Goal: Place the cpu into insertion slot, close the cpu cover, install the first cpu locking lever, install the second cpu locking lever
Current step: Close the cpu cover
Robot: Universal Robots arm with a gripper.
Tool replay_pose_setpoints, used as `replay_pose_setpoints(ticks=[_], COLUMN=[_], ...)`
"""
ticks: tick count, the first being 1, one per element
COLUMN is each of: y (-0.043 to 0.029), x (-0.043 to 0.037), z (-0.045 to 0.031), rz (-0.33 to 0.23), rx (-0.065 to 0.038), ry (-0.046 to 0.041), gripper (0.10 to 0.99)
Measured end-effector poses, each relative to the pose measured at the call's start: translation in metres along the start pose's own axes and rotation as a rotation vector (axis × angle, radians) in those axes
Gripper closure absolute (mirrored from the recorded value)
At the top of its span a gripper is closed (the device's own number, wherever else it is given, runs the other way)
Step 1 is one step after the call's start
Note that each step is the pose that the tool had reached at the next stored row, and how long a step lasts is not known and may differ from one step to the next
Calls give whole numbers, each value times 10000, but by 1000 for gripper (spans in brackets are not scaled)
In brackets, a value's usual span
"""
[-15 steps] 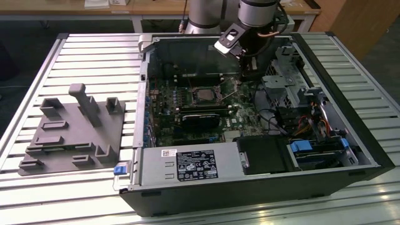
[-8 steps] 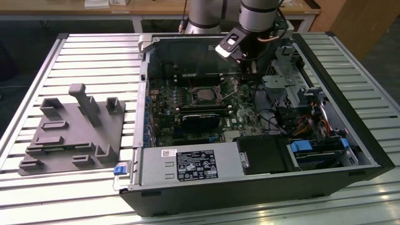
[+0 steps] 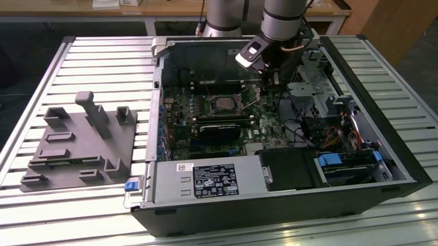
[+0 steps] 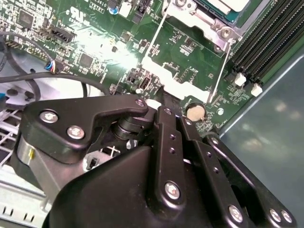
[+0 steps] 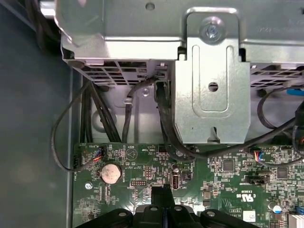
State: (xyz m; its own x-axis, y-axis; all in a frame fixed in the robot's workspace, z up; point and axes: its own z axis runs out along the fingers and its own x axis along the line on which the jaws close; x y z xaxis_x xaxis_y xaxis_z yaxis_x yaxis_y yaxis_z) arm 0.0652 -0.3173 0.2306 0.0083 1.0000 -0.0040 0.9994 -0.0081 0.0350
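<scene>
In the exterior view my gripper [image 3: 271,84] hangs inside the open computer case, just to that view's right of the insertion slot [image 3: 222,104] on the green motherboard [image 3: 179,105]. The second wrist view has the cpu [image 4: 227,4], pale and silvery, lying in the socket with the silvery cpu cover [image 4: 190,23] swung open toward the gripper. The cover's two thin side arms reach out past the socket; a locking lever stands up beside the socket. The black fingers [image 4: 167,118] are shut together with nothing between them, tips close over the board near the open cover's outer edge, beside a coin battery [image 5: 110,173].
A metal drive bracket [image 5: 211,80] and black cables [image 5: 95,114] lie just beyond the fingertips. Memory slots [image 4: 266,42] flank the socket. The black graphics card [image 3: 220,129] sits below the socket. A grey fixture plate [image 3: 79,143] rests on the slatted table at the exterior view's left.
</scene>
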Motion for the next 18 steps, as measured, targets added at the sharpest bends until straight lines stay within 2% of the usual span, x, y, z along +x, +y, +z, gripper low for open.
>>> replay_pose_setpoints(ticks=[6, 8, 10, 12, 18], y=[0, 1, 3, 8, 26], x=[0, 0, 0, 0, 0], z=[7, 8, 9, 9, 14], rz=[1, -1, 0, -2, -6], rx=[25, 81, 257, 496, 1415], ry=[-1, 1, -3, -5, -12], gripper=[980, 980, 980, 980, 980])
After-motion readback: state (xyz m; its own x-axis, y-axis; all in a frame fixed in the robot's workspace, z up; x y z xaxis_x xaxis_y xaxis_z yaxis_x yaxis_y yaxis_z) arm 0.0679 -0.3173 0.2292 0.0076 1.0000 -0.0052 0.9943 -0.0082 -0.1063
